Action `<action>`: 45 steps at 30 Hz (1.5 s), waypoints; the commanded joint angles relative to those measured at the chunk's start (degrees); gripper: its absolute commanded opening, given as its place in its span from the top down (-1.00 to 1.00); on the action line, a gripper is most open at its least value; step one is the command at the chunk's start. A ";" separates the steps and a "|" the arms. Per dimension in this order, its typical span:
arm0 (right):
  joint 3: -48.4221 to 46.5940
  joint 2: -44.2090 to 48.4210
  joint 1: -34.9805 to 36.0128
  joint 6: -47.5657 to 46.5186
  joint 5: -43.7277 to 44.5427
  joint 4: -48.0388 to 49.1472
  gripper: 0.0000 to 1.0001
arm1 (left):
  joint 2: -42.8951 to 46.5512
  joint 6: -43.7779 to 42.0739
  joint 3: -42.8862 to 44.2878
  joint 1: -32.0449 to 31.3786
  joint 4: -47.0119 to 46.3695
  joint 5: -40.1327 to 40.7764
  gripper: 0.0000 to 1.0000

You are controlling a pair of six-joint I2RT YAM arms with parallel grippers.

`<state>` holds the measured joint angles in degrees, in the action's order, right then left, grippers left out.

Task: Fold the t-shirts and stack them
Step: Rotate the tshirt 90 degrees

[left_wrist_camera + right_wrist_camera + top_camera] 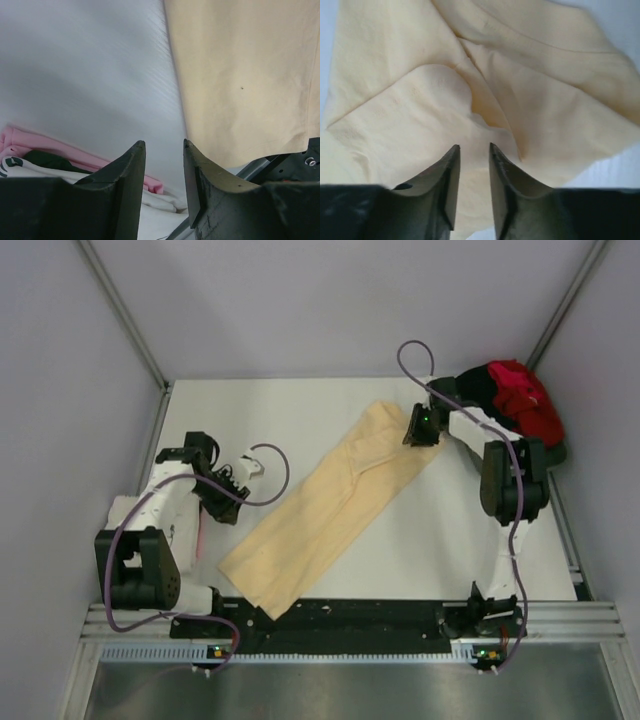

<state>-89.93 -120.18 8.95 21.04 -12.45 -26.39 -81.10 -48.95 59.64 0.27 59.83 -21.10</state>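
The right gripper has its two fingers drawn close with only a narrow slot between them. Nothing is clamped in that slot. It hangs just above the pale yellow t-shirt, over a rumpled stretch where several folds and a seam run together directly ahead of the fingertips. From above, this gripper sits over the far right end of the shirt, pointing down at it.

The yellow t-shirt stretches as a long diagonal band across the white surface, from the near edge by the arm bases up to the far right. Its near part is flat and its far end is bunched. Beyond the right arm, in the far right corner, a red t-shirt lies heaped on a black t-shirt, close beside the yellow one.

The left gripper holds its fingers moderately apart and is empty, with bare surface showing through the gap. In the top view it is off the left edge of the yellow shirt, near it but not touching. From the left wrist, the shirt's flat cloth fills the upper right, its edge running down just right of the fingers. To the lower left lie a folded pink cloth and a white t-shirt with dark print, partly hidden behind the gripper's body.
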 commanded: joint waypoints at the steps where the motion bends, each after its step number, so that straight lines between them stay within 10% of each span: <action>1: 5.10 14.08 -1.83 2.60 9.26 0.81 0.31 | 1.73 0.78 -1.89 -0.01 -1.47 0.44 0.17; 9: 8.82 10.25 -6.22 2.70 9.81 2.05 0.04 | 0.16 -2.02 -10.23 -0.01 -7.70 7.11 0.07; 19: -9.10 -8.65 -5.26 3.92 -2.22 -3.84 1.00 | -2.75 -2.73 -19.20 -14.13 -11.49 11.71 0.09; 28: -49.76 -30.96 -4.30 8.40 -10.22 -5.34 0.98 | -6.08 -5.10 -13.60 -36.46 -6.49 -5.68 0.06; 31: -59.82 -35.73 -2.71 10.25 -12.16 -2.27 0.37 | -8.37 -5.81 -8.85 -41.74 -4.65 -12.80 0.02; 45: -4.78 20.20 0.88 -16.80 -11.45 9.23 -0.31 | 14.64 -8.88 -7.78 -37.45 5.13 -0.86 -0.07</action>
<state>-110.37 -122.10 6.31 15.44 -21.96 -25.36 -69.97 -55.51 50.76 -38.26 61.93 -23.57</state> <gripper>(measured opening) 0.647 0.518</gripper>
